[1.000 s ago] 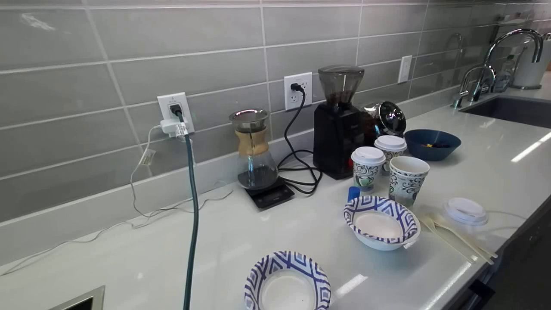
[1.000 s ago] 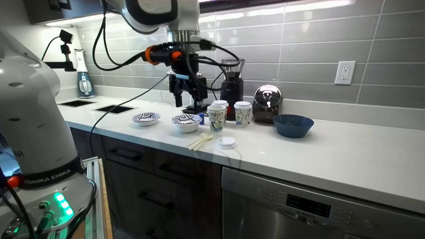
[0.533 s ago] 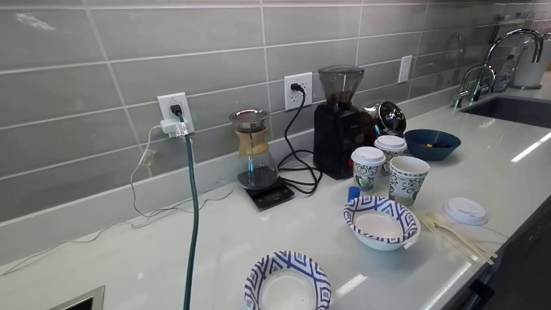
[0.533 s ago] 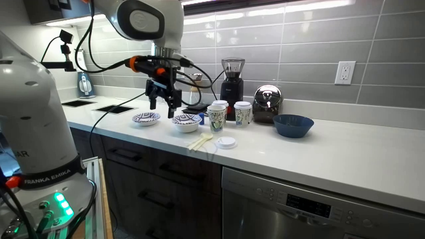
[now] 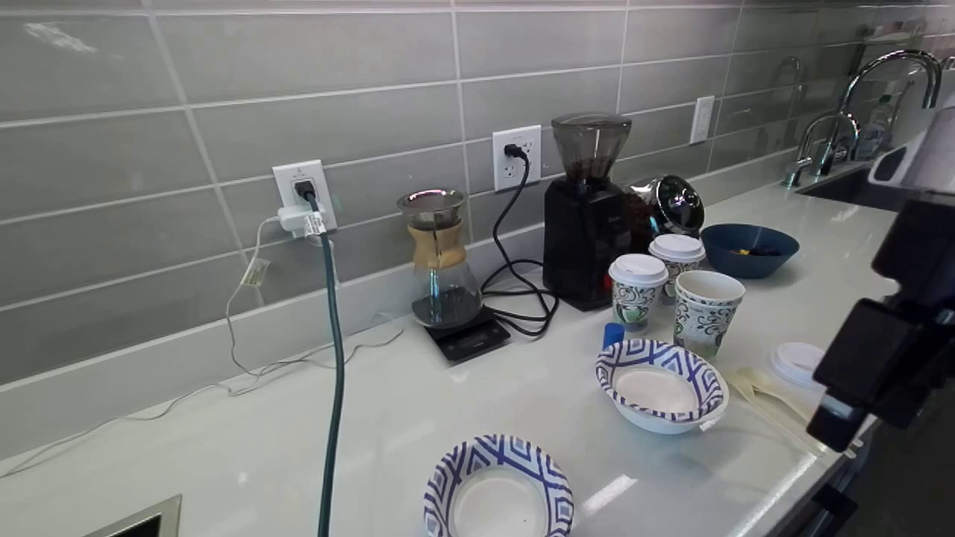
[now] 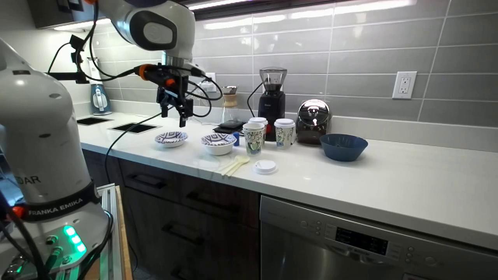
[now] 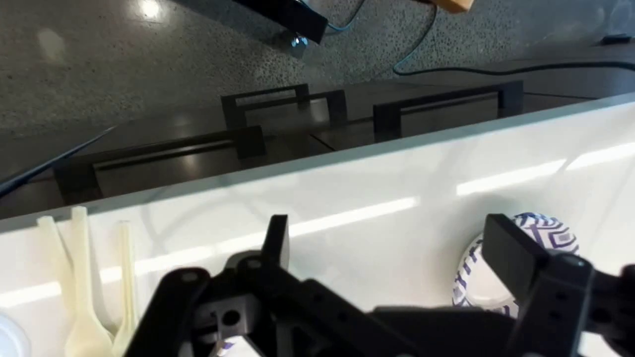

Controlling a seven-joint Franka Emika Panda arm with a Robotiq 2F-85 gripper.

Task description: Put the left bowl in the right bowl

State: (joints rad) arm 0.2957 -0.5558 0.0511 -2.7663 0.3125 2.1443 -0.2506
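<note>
Left bowl (image 6: pixel 171 139) sits in an exterior view upright on the bench (image 6: pixel 412 179), near the right bowl (image 6: pixel 218 146) but apart from it, on the side away from the paper cups (image 6: pixel 254 140). The hand (image 6: pixel 173 118) has just swung past the right bowl toward the left bowl's side, and now hangs higher than the right bowl, touching neither.

In an exterior view, the fingers (image 5: pixel 835 429) have newly come into sight, on the side of the right bowl where the cutlery (image 5: pixel 780 418) lies. Both bowls stand as they did, the left one cut off at the bottom of the view.

In the wrist view, the hand is spread wide and pinches nothing. The left bowl shows partly behind one finger, while a patterned scrap under the hand is probably the right bowl, otherwise hidden.

For the task, the shift likely means the reach for the left bowl is beginning; the lift and the nesting are not yet done. The hand probably needs to go further from the right bowl, then down until one finger is inside the left bowl's rim and one outside.
</note>
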